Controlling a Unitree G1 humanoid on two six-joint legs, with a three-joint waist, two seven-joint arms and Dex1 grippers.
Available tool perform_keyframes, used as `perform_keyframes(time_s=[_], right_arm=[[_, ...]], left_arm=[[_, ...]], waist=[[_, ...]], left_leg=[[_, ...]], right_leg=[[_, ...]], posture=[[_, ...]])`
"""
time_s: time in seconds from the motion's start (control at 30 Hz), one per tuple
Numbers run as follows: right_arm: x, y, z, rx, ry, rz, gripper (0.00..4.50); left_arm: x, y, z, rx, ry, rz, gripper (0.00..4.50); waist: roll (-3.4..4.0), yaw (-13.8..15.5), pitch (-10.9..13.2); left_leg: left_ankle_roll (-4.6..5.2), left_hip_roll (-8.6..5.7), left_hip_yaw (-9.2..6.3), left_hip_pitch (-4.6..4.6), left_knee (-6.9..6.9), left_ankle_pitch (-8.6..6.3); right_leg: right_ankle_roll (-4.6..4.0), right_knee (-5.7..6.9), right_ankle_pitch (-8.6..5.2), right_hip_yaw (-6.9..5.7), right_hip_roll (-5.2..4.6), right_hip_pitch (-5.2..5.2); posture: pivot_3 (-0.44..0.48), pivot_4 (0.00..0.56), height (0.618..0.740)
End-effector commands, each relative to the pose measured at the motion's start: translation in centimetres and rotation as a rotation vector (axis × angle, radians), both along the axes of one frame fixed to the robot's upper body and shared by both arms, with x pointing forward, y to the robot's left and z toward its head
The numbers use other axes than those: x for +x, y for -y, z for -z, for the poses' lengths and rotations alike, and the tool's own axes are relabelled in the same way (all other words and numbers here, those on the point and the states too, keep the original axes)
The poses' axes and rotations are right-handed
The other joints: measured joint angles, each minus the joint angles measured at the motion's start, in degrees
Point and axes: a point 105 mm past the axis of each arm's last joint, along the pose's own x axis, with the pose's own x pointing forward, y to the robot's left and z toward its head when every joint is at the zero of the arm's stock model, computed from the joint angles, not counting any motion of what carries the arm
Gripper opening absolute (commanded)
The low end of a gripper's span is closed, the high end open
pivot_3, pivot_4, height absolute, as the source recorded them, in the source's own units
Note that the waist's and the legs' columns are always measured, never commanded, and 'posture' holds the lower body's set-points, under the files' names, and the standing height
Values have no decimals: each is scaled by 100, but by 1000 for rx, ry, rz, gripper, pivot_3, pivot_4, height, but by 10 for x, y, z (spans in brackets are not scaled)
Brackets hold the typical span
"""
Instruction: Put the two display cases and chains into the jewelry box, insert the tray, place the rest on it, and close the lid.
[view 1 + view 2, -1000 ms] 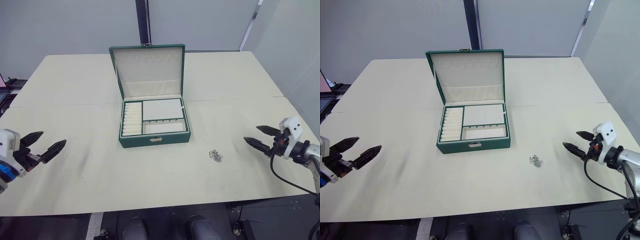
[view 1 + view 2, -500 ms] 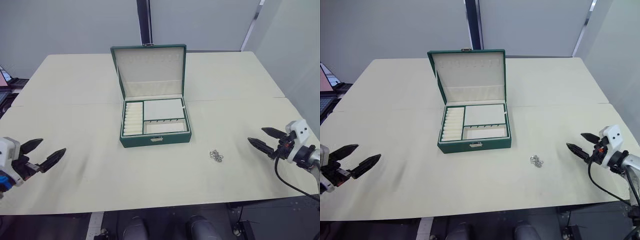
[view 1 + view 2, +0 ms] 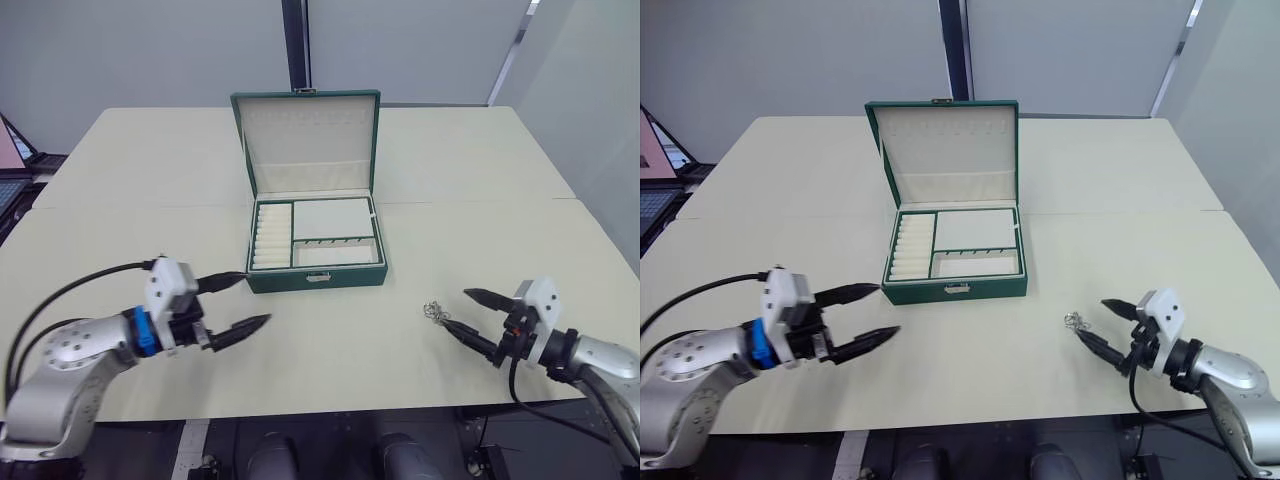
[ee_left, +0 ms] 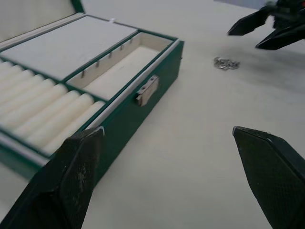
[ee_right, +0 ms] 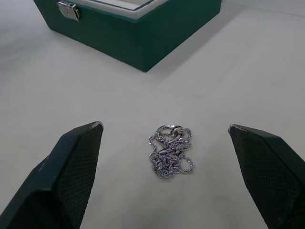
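Right wrist view: right gripper (image 5: pixel 167 176) spread wide, fingers either side of chain cluster (image 5: pixel 170 150), not touching it, hovering just above table (image 5: pixel 71 90). Chain lies loose on table, near front-right corner of jewelry box (image 3: pixel 316 277), apart from it. Left gripper (image 3: pixel 232 305) also wide open, empty, low over table just off box's front-left corner, pointing toward clasp (image 4: pixel 147 90). Box mid-table w/ lid (image 3: pixel 312 140) upright, tray (image 3: pixel 316 232) seated inside, compartments bare.

Tray (image 3: pixel 318 234) in jewelry box (image 3: pixel 316 279); chain (image 3: pixel 434 311) front-right.
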Motion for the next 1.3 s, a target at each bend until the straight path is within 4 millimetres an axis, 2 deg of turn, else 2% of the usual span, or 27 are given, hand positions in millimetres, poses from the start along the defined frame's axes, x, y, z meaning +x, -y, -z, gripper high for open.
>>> perform_keyframes(time_s=[0.03,0.2,0.43,0.83,1.1,1.27,1.3], right_arm=[[3,1,5,-57,24,17,4478],[9,-5,17,-90,19,47,4478],[12,-12,34,-137,2,71,4478],[9,-21,55,-196,-52,52,4478],[10,-30,59,-184,-75,40,4478],[9,-28,64,-193,-106,49,4478],[8,-28,66,-195,-119,53,4310]], left_arm=[[-6,33,-1,-2,44,154,4500],[-8,54,-2,-6,70,257,4500],[-7,63,-3,-25,77,275,4500],[-5,69,3,-20,81,290,4500],[-2,72,2,-26,86,297,4500],[-2,72,3,-26,86,302,4500],[-2,72,3,-27,86,301,4500]], waist=[[-1,5,-1],[1,6,-2],[-2,15,-6],[-29,13,-72],[-41,-1,-81],[-44,-2,-84],[-46,-2,-86]], left_leg=[[0,1,-1,1,0,0],[0,1,-2,2,2,1],[0,1,-3,3,5,1],[0,4,-5,11,5,1],[1,7,-8,40,3,0],[1,7,-10,41,2,0],[1,7,-10,41,2,0]], right_leg=[[0,0,0,0,3,0],[0,5,0,2,4,-1],[0,7,0,2,4,1],[0,14,0,3,9,4],[-1,12,0,3,13,33],[-1,10,0,3,13,36],[-1,10,0,3,13,37]], posture=[[0,150,740],[0,150,740],[0,150,740],[0,150,740],[0,150,740],[0,150,740],[0,150,740]])
